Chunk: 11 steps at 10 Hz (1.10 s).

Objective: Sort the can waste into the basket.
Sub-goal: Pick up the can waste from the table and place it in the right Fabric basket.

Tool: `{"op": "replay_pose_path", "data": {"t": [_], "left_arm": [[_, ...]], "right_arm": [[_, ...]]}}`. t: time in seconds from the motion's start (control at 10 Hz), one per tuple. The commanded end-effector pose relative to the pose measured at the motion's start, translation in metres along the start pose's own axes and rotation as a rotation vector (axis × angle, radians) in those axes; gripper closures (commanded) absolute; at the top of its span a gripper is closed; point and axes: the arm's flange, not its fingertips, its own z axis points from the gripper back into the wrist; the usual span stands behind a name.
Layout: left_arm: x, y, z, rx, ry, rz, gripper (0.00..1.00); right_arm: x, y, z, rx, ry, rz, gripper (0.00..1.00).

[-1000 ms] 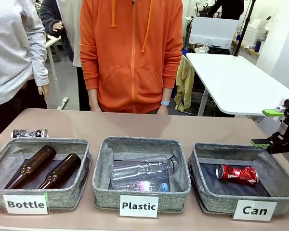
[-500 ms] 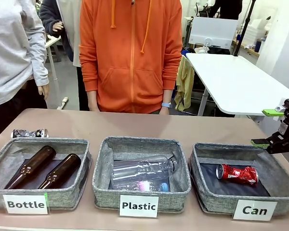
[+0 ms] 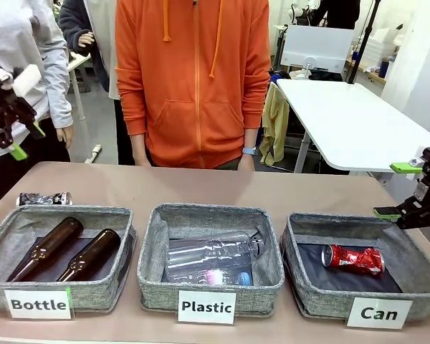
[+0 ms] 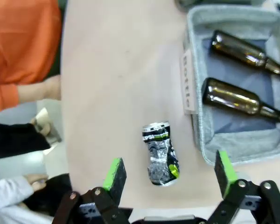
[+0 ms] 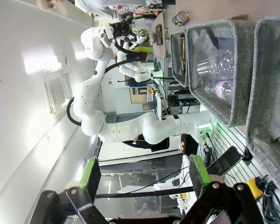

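A black and silver can (image 3: pixel 44 198) lies on the table behind the "Bottle" basket (image 3: pixel 64 213). My left gripper (image 3: pixel 6 140) hangs open high above it at the far left; in the left wrist view the same can (image 4: pixel 160 154) lies dented between the spread green fingers (image 4: pixel 115 171) of that gripper (image 4: pixel 169 163), well below them. A crushed red can (image 3: pixel 352 258) rests inside the grey "Can" basket (image 3: pixel 295 228). My right gripper (image 3: pixel 395 190) is open just above that basket's far right corner, holding nothing. Its own view shows the gripper (image 5: pixel 144 172) open beside the basket (image 5: pixel 270 93).
The "Bottle" basket holds two brown glass bottles (image 3: pixel 72 251). The "Plastic" basket (image 3: pixel 209 211) holds clear plastic bottles. A person in an orange hoodie (image 3: pixel 193 79) stands at the far edge with hands off the table. A white table (image 3: pixel 351 122) stands behind on the right.
My left arm has come into the front view at the upper left, above the black and silver can. The right gripper and the cans have not moved.
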Motion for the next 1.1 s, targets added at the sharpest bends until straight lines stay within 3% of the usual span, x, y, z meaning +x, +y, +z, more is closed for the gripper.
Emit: {"op": "replay_pose_path", "data": {"t": [0.0,0.1,0.2,0.3,0.4,0.9,1.0], "left_arm": [[0.005,-0.014,-0.014,0.063,0.153,-0.052,0.02],[0.01,-0.016,-0.026,0.048,0.168,-0.07,0.02],[0.015,-0.009,-0.037,0.185,0.16,0.0,0.02],[0.017,0.007,-0.043,0.284,0.145,0.161,0.02],[0.009,-0.003,-0.024,0.075,0.142,-0.059,0.02],[0.012,-0.003,-0.032,0.089,0.133,-0.035,0.02],[0.015,0.002,-0.045,0.055,0.175,-0.056,0.02]], "right_arm": [[-0.001,0.001,0.003,0.002,0.014,0.021,0.0],[-0.001,0.001,0.003,0.002,0.014,0.021,0.0],[-0.001,0.001,0.003,0.002,0.014,0.021,0.0],[-0.001,0.001,0.003,0.002,0.014,0.021,0.0],[-0.001,0.001,0.003,0.002,0.014,0.021,0.0],[-0.001,0.001,0.003,0.002,0.014,0.021,0.0],[-0.001,0.001,0.003,0.002,0.014,0.021,0.0]]}}
